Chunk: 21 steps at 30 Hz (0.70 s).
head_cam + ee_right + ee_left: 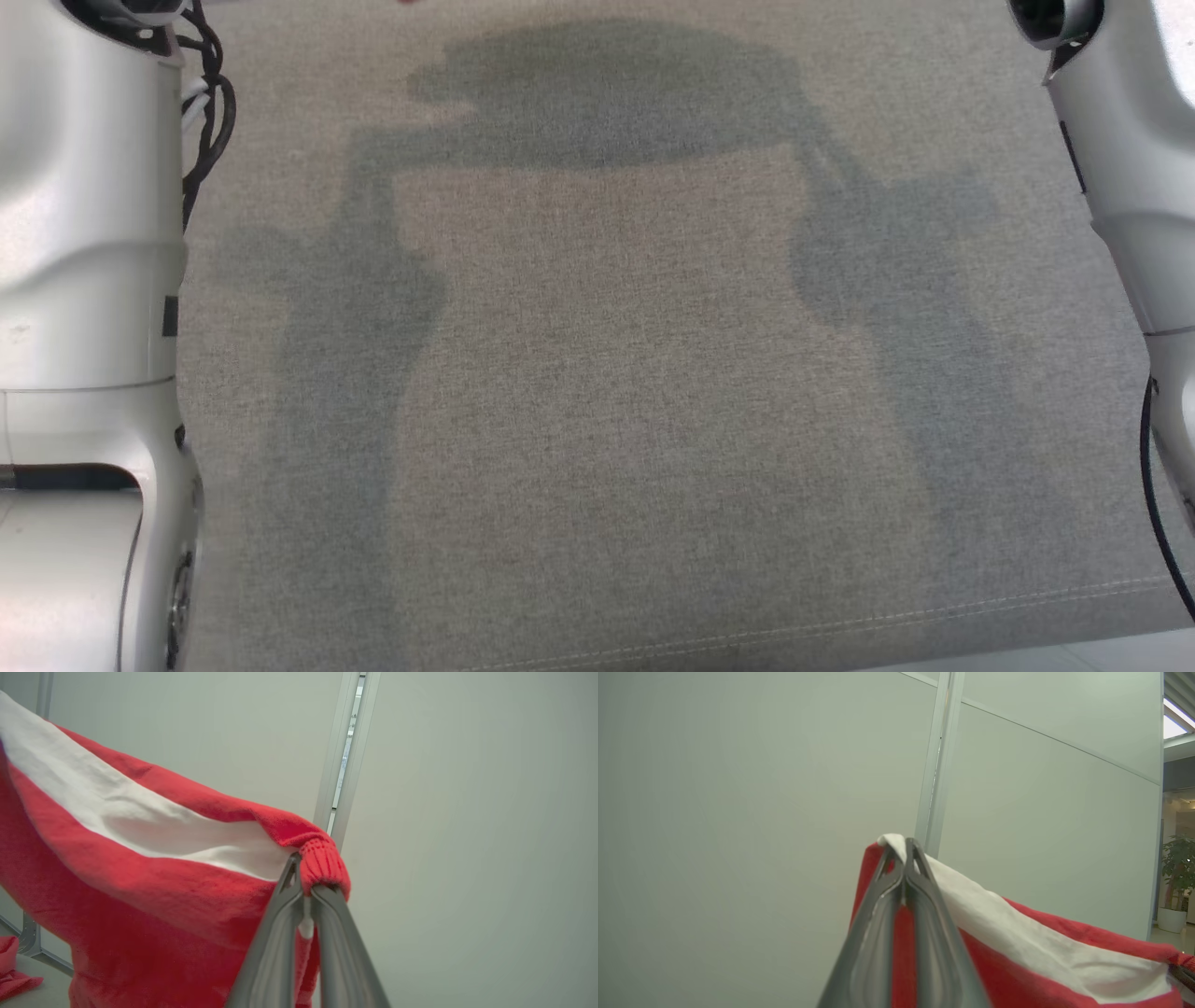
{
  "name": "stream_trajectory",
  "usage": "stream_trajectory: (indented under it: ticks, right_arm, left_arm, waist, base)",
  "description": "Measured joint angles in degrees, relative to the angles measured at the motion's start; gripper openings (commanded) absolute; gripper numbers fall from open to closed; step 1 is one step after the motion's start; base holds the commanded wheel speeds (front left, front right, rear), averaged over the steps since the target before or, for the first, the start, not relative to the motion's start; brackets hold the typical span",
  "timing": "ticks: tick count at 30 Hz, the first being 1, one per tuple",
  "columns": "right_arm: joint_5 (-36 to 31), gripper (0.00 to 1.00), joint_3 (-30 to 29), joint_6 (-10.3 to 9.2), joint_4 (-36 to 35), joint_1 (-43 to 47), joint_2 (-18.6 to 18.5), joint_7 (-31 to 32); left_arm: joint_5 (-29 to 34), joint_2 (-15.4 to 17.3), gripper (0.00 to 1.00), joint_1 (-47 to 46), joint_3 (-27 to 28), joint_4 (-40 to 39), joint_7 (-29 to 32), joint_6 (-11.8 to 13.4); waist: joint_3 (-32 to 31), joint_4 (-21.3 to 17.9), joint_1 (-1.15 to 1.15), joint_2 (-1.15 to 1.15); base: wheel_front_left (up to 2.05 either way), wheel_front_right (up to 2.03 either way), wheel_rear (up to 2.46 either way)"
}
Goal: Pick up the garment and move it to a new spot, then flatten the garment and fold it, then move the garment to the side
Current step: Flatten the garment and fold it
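Where the red-and-white garment (140, 882) is held aloft, it is stretched between two clamped grippers.

In the head view, the grey cloth-covered table (597, 373) is crossed by the robot's shadow, with the left forearm (84, 280) at 9 o'clock and the right forearm (1130, 187) at 2 o'clock. A pale panelled wall (738, 812) is seen behind the garment in both wrist views. In the left wrist view the left gripper (903, 847) is pinched together on a white-edged corner, the cloth running off toward 4 o'clock. In the right wrist view the right gripper (308, 877) is pinched on a ribbed red edge, the cloth spreading toward 9 o'clock. A potted plant (1176, 872) is seen at 3 o'clock beside the wall.
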Motion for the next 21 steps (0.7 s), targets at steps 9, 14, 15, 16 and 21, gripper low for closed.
stream_trajectory:
  ticks: [9, 14, 15, 16, 21]
  right_arm:
    - [-0.6, 0.00, -1.0, 0.00, 6.6, 5.1, 3.4, -0.8]
    - [1.4, 0.00, 0.3, 0.00, 3.2, 11.3, 2.9, -0.8]
    - [2.0, 0.00, 0.9, 0.00, 2.2, 12.5, 2.6, -0.8]
    - [2.5, 0.00, 1.3, 0.00, 1.2, 13.8, 2.1, -0.8]
    - [5.6, 0.00, 1.9, 0.00, -5.0, 18.8, 0.1, -0.8]
  left_arm:
    - [1.0, -3.1, 0.00, 7.9, 5.2, 2.7, -0.3, -1.8]
    - [-0.3, -3.9, 0.00, 14.5, 8.1, -0.8, -0.3, -2.2]
    - [-0.8, -3.9, 0.00, 16.0, 7.6, -2.1, -0.3, -2.2]
    - [-1.8, -4.0, 0.00, 17.4, 7.1, -3.5, -0.3, -2.2]
    - [-4.4, -3.2, 0.00, 24.3, 5.8, -11.2, -0.3, -2.2]
  waist:
    - [8.8, 1.4, 0.01, 0.00]
    - [12.2, 1.7, 0.01, 0.00]
    - [12.6, 1.8, 0.01, 0.00]
    - [12.7, 1.8, 0.01, 0.00]
    - [11.6, 1.6, 0.00, 0.00]
  base:
    - [0.00, 0.00, 0.00]
    - [0.00, 0.00, 0.00]
    - [0.00, 0.00, 0.00]
    - [0.00, 0.00, 0.00]
    - [0.00, 0.00, 0.00]
